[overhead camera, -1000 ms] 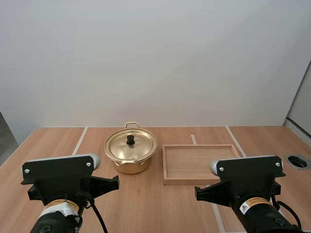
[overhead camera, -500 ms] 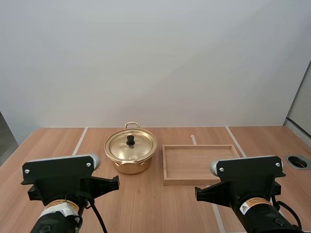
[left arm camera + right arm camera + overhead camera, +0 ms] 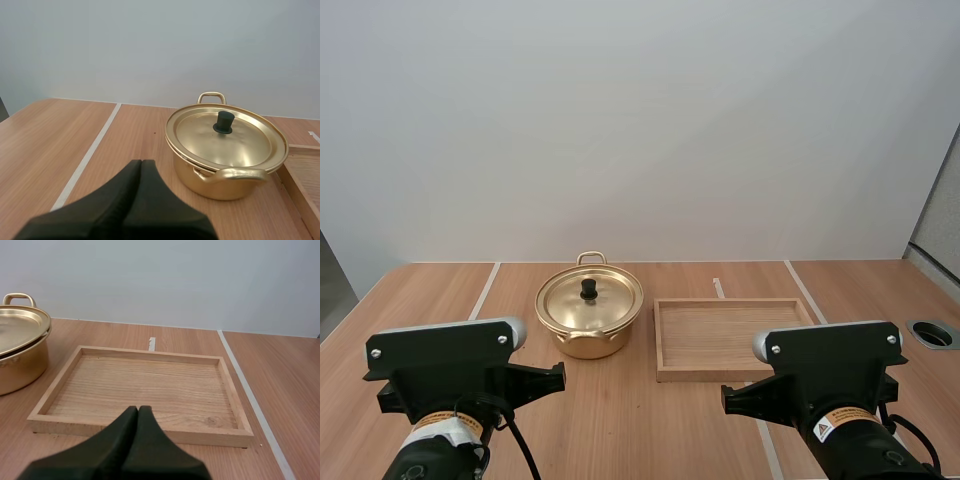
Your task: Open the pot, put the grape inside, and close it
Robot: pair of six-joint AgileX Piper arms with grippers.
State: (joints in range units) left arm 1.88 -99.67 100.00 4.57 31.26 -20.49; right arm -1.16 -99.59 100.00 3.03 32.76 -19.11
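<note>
Wooden table (image 3: 620,430) first: you have both arms drawn back at its near edge, with the tray (image 3: 140,385) lying bare just ahead of your right gripper (image 3: 137,412), whose fingers are pressed together on nothing. Ahead of your left gripper (image 3: 141,167), its fingers likewise pressed together into one wedge, stands the gold pot (image 3: 225,150), beside the tray and left of it. Its lid (image 3: 590,296) sits squarely on, the black knob (image 3: 223,121) upright. You see no grape on table or tray. That fits either a grape already shut inside the pot, or one yet to come; the pictures do not settle which step is in hand.
</note>
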